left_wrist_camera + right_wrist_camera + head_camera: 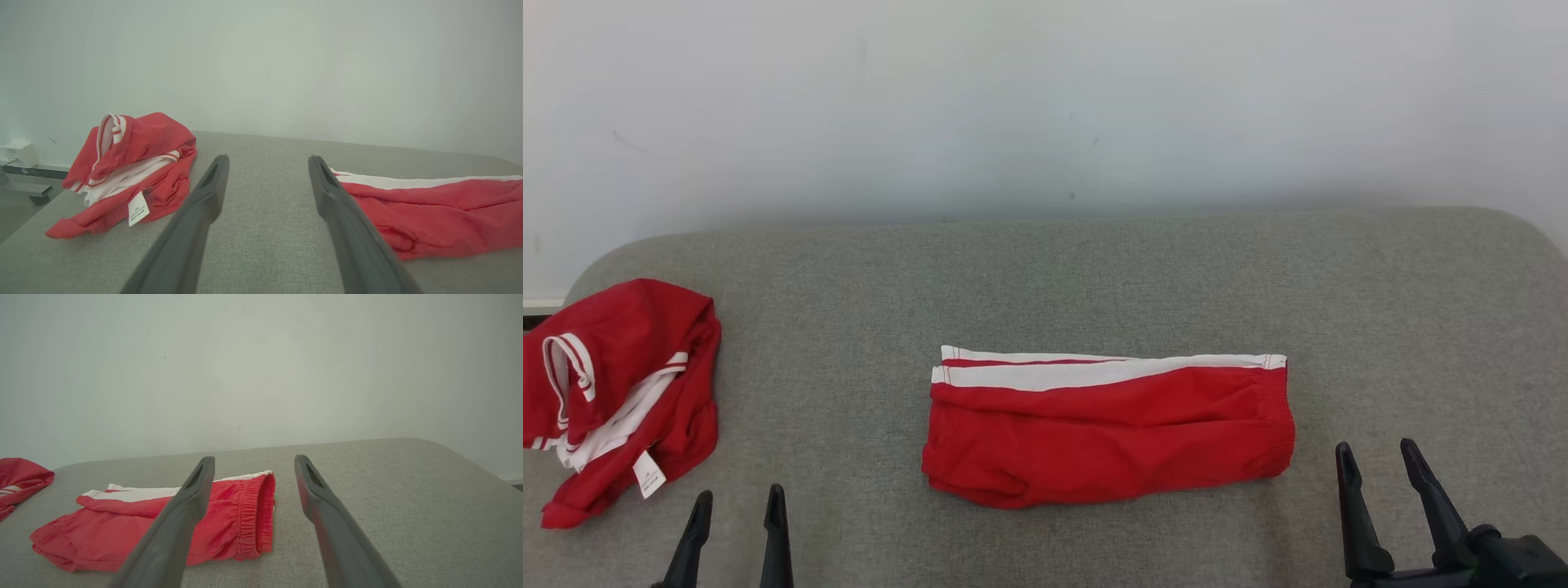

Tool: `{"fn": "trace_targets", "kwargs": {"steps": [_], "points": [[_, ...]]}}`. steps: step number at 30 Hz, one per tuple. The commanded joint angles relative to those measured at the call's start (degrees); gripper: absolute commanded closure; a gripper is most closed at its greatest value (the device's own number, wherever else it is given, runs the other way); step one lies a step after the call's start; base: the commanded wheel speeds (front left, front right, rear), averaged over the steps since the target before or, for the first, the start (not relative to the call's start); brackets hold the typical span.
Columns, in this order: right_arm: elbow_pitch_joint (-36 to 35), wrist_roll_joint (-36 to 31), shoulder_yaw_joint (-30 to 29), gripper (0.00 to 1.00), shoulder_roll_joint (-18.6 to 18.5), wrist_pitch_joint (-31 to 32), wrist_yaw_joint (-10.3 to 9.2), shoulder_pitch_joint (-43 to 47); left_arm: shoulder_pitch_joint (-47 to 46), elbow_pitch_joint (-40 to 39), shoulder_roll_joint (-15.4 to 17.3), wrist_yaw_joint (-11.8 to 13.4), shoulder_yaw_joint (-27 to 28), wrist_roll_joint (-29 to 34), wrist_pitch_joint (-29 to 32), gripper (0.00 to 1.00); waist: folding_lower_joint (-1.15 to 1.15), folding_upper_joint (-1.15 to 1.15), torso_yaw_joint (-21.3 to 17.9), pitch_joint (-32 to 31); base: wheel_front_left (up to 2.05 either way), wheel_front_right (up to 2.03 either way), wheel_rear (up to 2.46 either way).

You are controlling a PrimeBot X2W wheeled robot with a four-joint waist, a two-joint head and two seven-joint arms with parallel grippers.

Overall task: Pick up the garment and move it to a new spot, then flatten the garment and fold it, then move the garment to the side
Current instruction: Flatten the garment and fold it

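A red garment (1111, 433) with white side stripes lies folded into a neat rectangle in the middle of the grey padded surface (1045, 278). It also appears in the left wrist view as the folded garment (441, 212) and in the right wrist view as the folded garment (94, 531). A second red and white garment (621, 384) lies crumpled at the left end, its white label showing; the left wrist view has this crumpled garment (139, 163) too. My left gripper (740, 491) (268, 157) is open and empty between the two. My right gripper (1375, 445) (254, 457) is open and empty just right of the folded garment's waistband.
A white wall (1045, 106) rises directly behind the padded surface, whose corners are rounded. Off its left edge stand a white box (18, 153) and a low frame on a wheel. Bare grey fabric stretches to the right of the folded garment.
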Motion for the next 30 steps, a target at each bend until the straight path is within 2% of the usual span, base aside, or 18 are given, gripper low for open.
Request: {"fn": "trace_targets", "kwargs": {"steps": [1,7,14,21,30], "points": [[0.13,-0.59,-0.27,0.0,0.34,0.11,-0.14,0.42,0.7,-0.26,-0.34,-0.2,0.55,0.3,-0.04,0.0,0.0,0.0,0.3,-0.16,0.0,0.0,0.0],[1.63,-0.93,-0.4,0.0,0.69,0.62,-0.14,-0.61,0.75,0.17,-1.13,-0.95,1.16,0.74,-0.04,0.0,0.0,0.0,0.97,-0.15,0.0,0.0,0.0],[8.32,-2.61,0.55,0.0,-0.3,2.55,-0.14,-9.44,-2.01,1.04,-2.17,-2.45,1.1,1.55,-0.03,0.0,0.0,0.0,2.02,1.37,0.0,0.0,0.0],[21.64,-4.77,-0.42,0.0,-2.16,5.95,-0.14,-20.34,-4.97,2.55,-3.51,-4.35,0.61,2.39,-0.03,0.0,0.0,0.0,4.58,4.43,0.0,0.0,0.0],[39.77,-4.64,-1.68,0.0,-2.51,4.56,-0.14,-27.35,-7.49,4.86,-5.21,-5.98,1.09,3.38,-0.04,0.0,0.0,0.0,6.64,6.82,0.0,0.0,0.0]]}}
